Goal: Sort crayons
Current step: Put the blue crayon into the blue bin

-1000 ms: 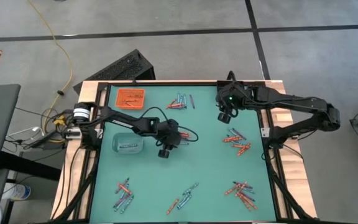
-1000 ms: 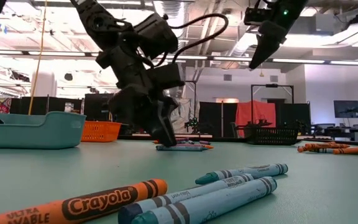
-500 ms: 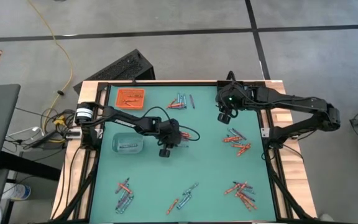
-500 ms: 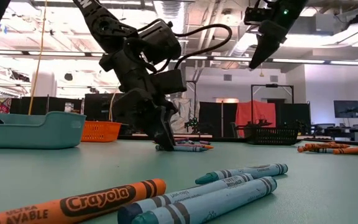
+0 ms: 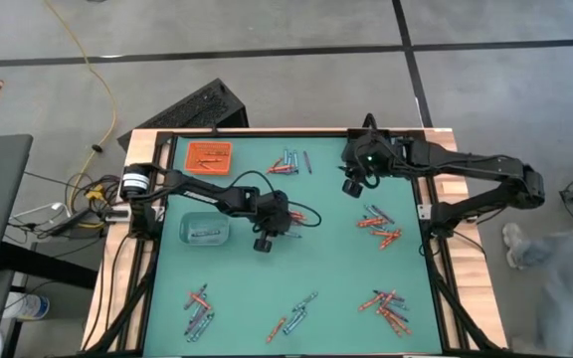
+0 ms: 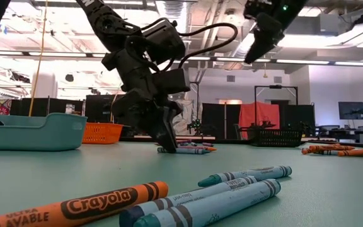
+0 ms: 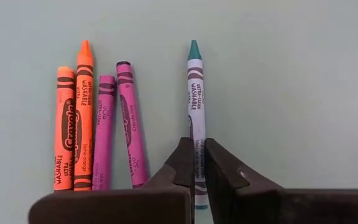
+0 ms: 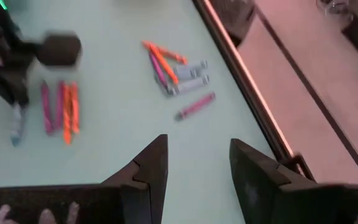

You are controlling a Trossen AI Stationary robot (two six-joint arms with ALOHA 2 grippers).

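Left wrist view showed the left gripper point(image 7: 195, 163) clamped on a teal paper-wrapped crayon point(image 7: 195, 93) that lay flat on the green table mat point(image 7: 291, 74). Just beside it lay two magenta crayons point(image 7: 128, 130) and two orange crayons point(image 7: 73, 124), side by side and untouched. From above, this gripper point(image 5: 265, 242) sat near the mat's middle, right of a pale blue tray point(image 5: 205, 230); an orange tray point(image 5: 207, 155) stood at the far left corner. The right gripper point(image 8: 194, 168) hung above the far right part of the mat with fingers spread, holding nothing. Other mixed crayon clusters point(image 5: 381, 227) lay at the right, near right and near left.
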